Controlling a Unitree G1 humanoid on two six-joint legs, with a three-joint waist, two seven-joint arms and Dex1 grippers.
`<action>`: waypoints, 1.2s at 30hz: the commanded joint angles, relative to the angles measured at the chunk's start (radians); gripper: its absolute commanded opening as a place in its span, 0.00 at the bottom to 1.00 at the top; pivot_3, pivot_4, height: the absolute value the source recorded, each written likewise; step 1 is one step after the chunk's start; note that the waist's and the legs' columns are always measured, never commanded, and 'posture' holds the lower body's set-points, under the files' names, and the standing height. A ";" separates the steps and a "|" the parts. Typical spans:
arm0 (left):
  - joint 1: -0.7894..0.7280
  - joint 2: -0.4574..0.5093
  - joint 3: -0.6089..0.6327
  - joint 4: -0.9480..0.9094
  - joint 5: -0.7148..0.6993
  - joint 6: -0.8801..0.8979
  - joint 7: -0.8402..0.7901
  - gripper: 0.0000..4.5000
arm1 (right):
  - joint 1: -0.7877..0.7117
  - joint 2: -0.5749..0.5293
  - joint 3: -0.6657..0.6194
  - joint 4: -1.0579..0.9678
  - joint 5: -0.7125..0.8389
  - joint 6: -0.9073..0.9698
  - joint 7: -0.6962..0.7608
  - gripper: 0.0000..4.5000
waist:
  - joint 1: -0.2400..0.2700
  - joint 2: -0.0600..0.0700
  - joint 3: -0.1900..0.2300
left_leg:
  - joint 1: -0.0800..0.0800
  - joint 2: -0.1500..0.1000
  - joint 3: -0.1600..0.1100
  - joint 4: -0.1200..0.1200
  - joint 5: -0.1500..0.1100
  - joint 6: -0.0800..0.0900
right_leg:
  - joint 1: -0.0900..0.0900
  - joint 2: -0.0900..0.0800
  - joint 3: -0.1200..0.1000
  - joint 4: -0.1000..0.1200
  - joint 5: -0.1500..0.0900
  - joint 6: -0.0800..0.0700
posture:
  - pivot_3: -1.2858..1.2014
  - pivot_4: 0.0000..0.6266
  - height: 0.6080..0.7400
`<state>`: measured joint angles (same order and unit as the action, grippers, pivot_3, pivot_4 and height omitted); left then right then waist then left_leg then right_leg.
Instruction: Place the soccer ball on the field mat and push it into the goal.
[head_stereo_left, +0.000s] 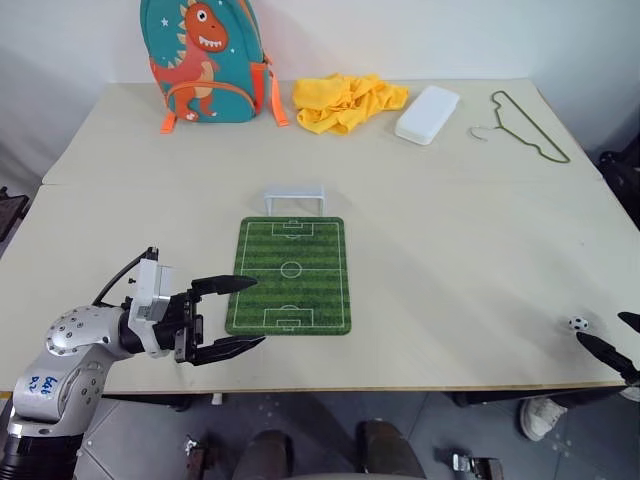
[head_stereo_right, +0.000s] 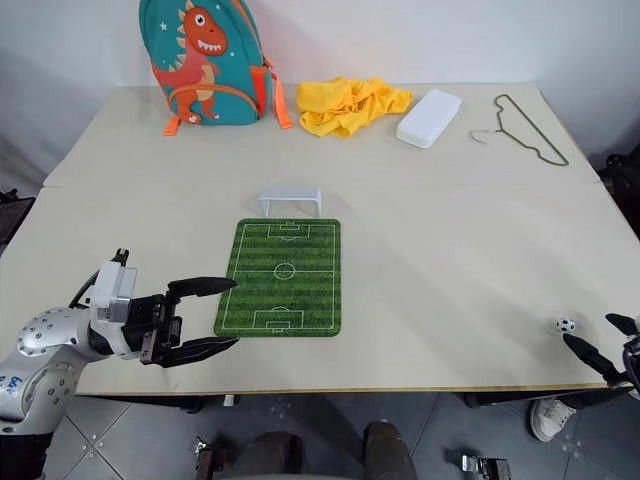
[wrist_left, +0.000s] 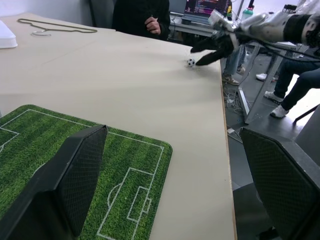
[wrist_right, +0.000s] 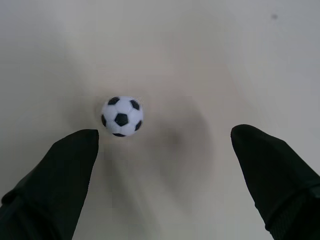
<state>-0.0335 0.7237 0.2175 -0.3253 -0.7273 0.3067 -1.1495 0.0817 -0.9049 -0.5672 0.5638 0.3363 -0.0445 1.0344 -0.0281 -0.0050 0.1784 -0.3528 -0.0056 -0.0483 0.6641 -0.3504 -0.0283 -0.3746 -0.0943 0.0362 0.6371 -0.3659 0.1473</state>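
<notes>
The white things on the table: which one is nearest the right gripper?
The soccer ball, tiny with black patches, sits just beyond the right gripper. The goal and white case lie far off.

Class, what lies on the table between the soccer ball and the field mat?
Nothing: in the left eye view, only bare table separates the soccer ball from the field mat.

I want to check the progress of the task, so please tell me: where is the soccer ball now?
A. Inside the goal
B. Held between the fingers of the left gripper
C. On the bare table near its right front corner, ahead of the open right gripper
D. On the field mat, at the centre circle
C: the soccer ball rests on the bare table, far from the field mat, just ahead of the open right gripper, untouched.
</notes>
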 joint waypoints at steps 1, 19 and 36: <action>0.006 0.006 0.020 -0.039 -0.014 -0.001 -0.002 1.00 | -0.026 -0.021 0.018 0.032 -0.010 -0.053 0.026 0.99 | 0.000 0.000 0.000 | 0.000 0.000 0.000 0.000 0.000 0.000 | 0.000 0.000 0.000 0.000 0.000 0.000 | 0.52 0.24 1.00; 0.003 0.013 0.042 -0.027 -0.015 -0.004 -0.025 1.00 | -0.059 0.003 0.069 0.030 0.012 -0.060 0.056 0.42 | 0.000 0.000 0.000 | 0.000 0.000 0.000 0.000 0.000 0.000 | 0.000 0.000 0.000 0.000 0.000 0.000 | 0.52 0.24 1.00; 0.194 0.006 0.193 0.115 0.065 -0.171 -0.102 1.00 | -0.440 0.167 0.564 -0.651 0.129 0.250 0.230 0.19 | -0.015 0.002 0.001 | 0.000 0.003 -0.004 0.001 0.001 -0.003 | -0.001 -0.003 -0.004 0.002 0.000 0.000 | 0.52 0.24 1.00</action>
<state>0.1351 0.7268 0.3657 -0.2164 -0.6696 0.1705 -1.2392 -0.3176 -0.7704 -0.0936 0.0111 0.4621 0.1443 1.2726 -0.0427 -0.0034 0.1790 -0.3533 -0.0022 -0.0532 0.6647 -0.3501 -0.0318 -0.3762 -0.0976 0.0323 0.6388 -0.3654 0.1470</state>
